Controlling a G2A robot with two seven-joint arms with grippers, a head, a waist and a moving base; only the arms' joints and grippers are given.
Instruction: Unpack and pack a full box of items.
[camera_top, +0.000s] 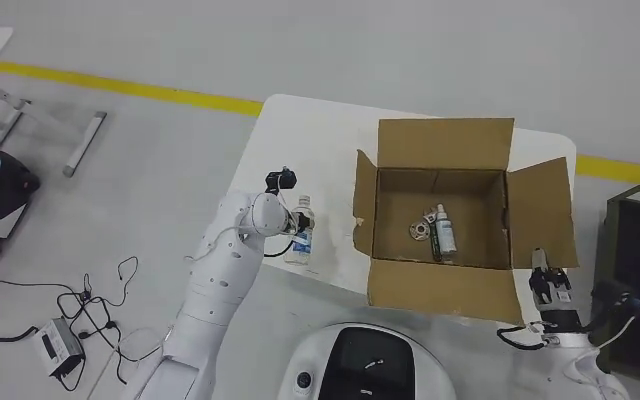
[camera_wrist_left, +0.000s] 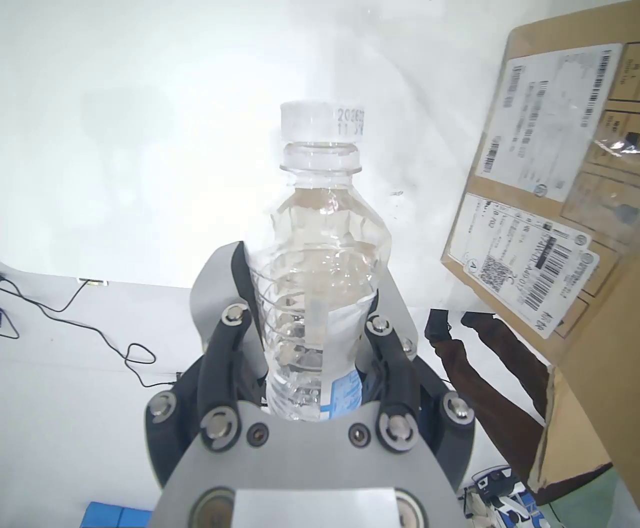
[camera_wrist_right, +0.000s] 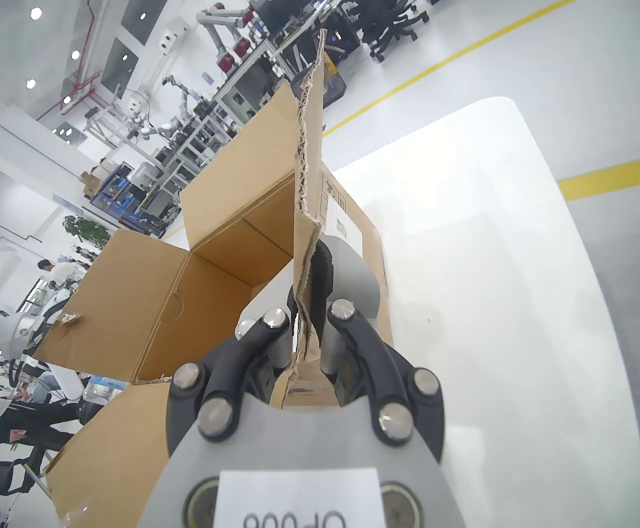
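You have water bottle (camera_wrist_left: 320, 225) pinched in left pincer (camera_wrist_left: 311, 295), beside open box (camera_top: 440, 268) on table (camera_top: 300, 130); whether bottle touches table, unclear. Right pincer (camera_wrist_right: 312, 292) pinching box flap (camera_wrist_right: 310, 150). Inside box: small bottle (camera_top: 444, 233), round thing (camera_top: 418, 231), maybe tape.

Round item (camera_top: 417, 231) in the box (camera_top: 440, 290), perhaps tape, looks too small

Grey floor (camera_top: 300, 40) w/ yellow line (camera_top: 130, 88), cables (camera_top: 100, 310) at left; white tabletop (camera_top: 320, 130); racks (camera_wrist_right: 190, 135), office chairs (camera_wrist_right: 395, 20), ceiling lights (camera_wrist_right: 36, 13) in bkgd.
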